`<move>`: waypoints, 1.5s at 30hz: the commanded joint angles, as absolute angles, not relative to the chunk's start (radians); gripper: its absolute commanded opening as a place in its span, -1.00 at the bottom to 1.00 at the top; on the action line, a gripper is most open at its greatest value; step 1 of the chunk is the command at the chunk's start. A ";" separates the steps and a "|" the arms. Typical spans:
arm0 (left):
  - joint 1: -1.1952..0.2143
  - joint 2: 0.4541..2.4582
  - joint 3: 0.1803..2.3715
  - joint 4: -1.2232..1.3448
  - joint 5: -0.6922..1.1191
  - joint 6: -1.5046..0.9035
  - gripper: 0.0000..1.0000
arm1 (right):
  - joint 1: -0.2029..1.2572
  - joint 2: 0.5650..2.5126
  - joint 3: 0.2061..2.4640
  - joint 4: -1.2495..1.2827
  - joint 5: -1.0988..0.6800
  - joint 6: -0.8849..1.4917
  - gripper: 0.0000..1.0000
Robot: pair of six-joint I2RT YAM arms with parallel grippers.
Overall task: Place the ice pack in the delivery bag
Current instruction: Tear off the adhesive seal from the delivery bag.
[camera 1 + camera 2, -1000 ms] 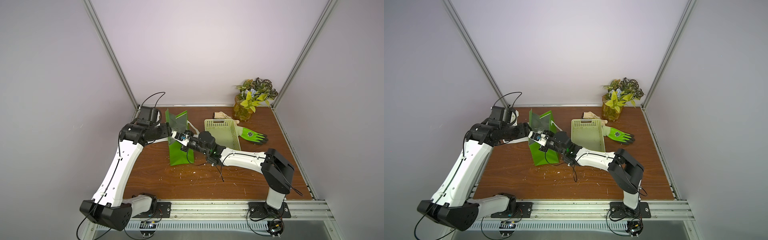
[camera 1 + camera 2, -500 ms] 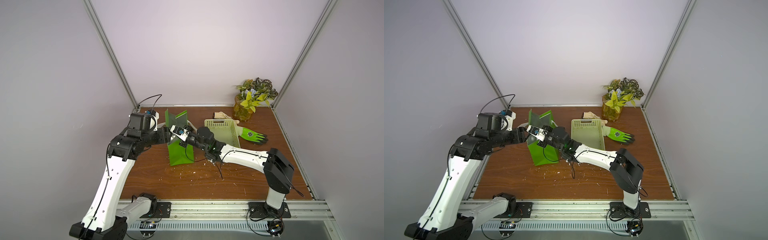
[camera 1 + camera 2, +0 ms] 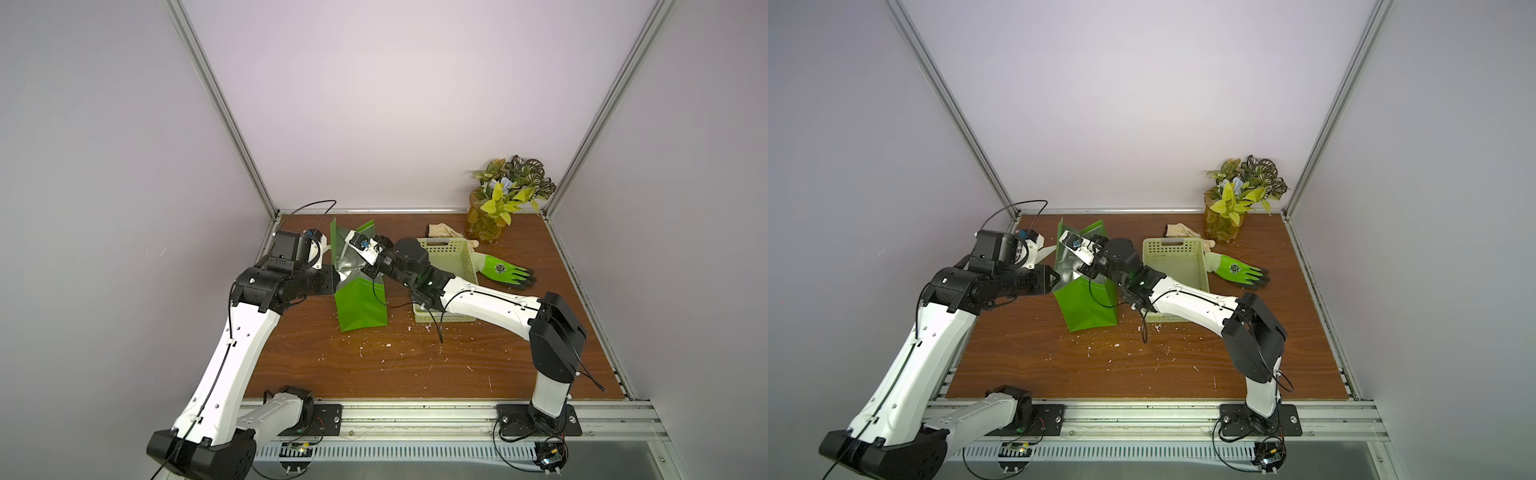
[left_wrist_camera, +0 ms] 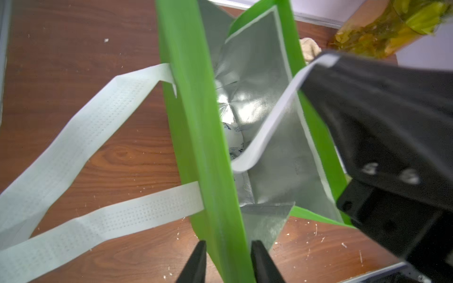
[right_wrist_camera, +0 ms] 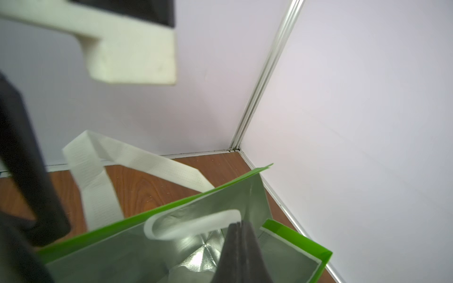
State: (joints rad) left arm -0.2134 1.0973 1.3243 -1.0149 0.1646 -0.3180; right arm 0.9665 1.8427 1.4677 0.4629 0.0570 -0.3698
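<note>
Ice pack [image 4: 234,141] seen lying inside delivery bag [image 3: 360,302] on foil floor, partly hidden by near wall. Bag stood on table [image 3: 395,365], mouth open. L gripper [image 4: 228,243]: jaws part-way apart, set astride bag's side wall; actual pinch can't be told. R gripper [image 5: 239,224]: jaws closed tight, inner strap handle [image 5: 193,221] pinched at tips.

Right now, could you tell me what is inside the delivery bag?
Low in the delivery bag lies an ice pack, mostly covered by the bag's wall, beside a drooping strap handle.
</note>
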 commanded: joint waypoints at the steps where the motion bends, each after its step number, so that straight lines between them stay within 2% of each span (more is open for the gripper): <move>1: -0.209 1.081 1.329 -1.029 0.090 -0.309 -0.38 | 0.946 1.843 1.525 0.443 0.127 -0.367 -1.00; 14: -0.209 1.065 1.326 -1.029 0.074 -0.323 -0.42 | 0.824 1.902 1.721 0.319 0.262 -0.406 -1.00; 23: -0.208 1.069 1.296 -1.029 0.032 -0.328 -0.44 | 0.711 2.004 1.940 0.253 0.295 -0.429 -1.00; 28: -0.208 1.068 1.303 -1.026 0.008 -0.344 -0.41 | 0.663 2.052 2.106 0.119 0.315 -0.393 -1.00; 34: -0.208 1.075 1.325 -1.026 0.003 -0.349 -0.37 | 0.632 2.058 2.200 -0.001 0.365 -0.401 -1.00; 38: -0.208 1.077 1.332 -1.025 -0.001 -0.346 -0.37 | 0.605 2.020 2.181 -0.029 0.387 -0.393 -1.00; 45: -0.207 1.104 1.335 -1.026 -0.015 -0.347 -0.49 | 0.591 1.979 2.119 -0.027 0.355 -0.388 -1.00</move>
